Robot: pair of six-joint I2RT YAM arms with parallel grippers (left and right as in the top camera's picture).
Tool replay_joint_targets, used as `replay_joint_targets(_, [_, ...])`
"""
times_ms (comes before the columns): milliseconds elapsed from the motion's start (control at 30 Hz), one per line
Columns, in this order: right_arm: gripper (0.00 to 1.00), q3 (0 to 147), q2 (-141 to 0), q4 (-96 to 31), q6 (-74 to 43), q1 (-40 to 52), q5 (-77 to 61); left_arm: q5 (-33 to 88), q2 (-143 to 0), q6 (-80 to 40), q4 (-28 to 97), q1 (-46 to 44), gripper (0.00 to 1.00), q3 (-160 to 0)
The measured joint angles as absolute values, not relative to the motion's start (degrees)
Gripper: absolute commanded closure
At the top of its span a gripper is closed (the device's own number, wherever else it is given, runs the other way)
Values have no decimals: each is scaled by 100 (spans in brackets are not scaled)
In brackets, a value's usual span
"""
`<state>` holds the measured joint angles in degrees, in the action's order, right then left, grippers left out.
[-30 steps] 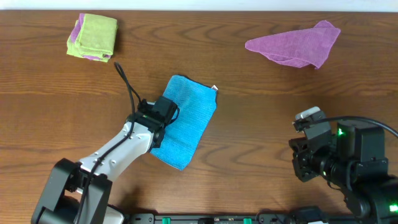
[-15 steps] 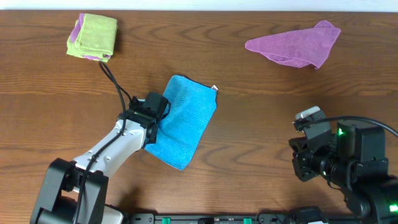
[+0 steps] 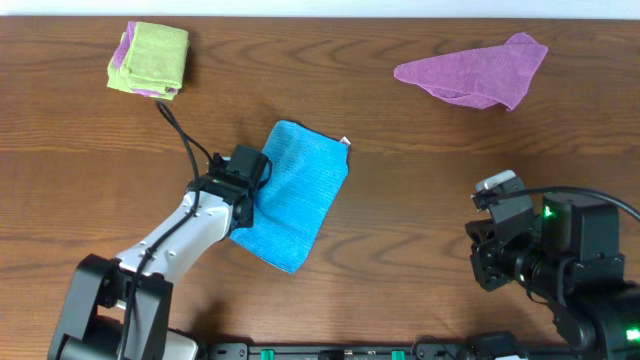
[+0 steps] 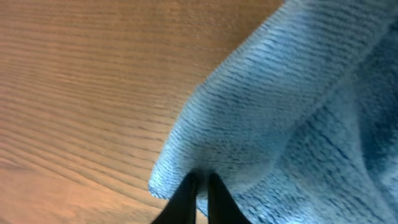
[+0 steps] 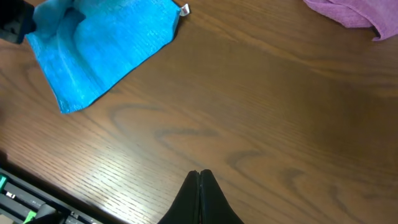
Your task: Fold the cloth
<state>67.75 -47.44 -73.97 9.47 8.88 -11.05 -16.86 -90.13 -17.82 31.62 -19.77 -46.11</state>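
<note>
A blue cloth [image 3: 298, 195] lies folded into a long strip on the wooden table, slanting from upper right to lower left. It also shows in the right wrist view [image 5: 102, 50]. My left gripper [image 3: 248, 183] is at the cloth's left long edge, shut on a raised fold of the blue cloth [image 4: 261, 112]; its fingertips [image 4: 199, 180] pinch the fabric just above the table. My right gripper [image 5: 199, 176] is shut and empty, hovering over bare wood at the front right, far from the cloth.
A folded yellow-green cloth [image 3: 150, 58] on a pink one lies at the far left. A crumpled purple cloth [image 3: 475, 72] lies at the far right, also in the right wrist view [image 5: 360, 12]. The table's front edge is near both arm bases.
My left gripper has barely moved at the cloth's left edge, but has closed on the fold. The right arm has not moved.
</note>
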Motion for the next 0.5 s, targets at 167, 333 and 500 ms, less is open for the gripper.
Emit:
replay_joint_targets(167, [98, 6775, -4744, -7395, 947, 888, -1085, -1684, -9013, -1778, 3162, -1688, 94, -4611])
replay_joint_targets(333, [98, 6775, -4744, -7395, 947, 891, -1068, -1660, -9015, -1780, 3157, -1280, 94, -4611])
replay_joint_targets(500, [98, 6775, -4744, -7389, 947, 888, -1068, -1260, -9013, -1761, 3157, -840, 89, -4611])
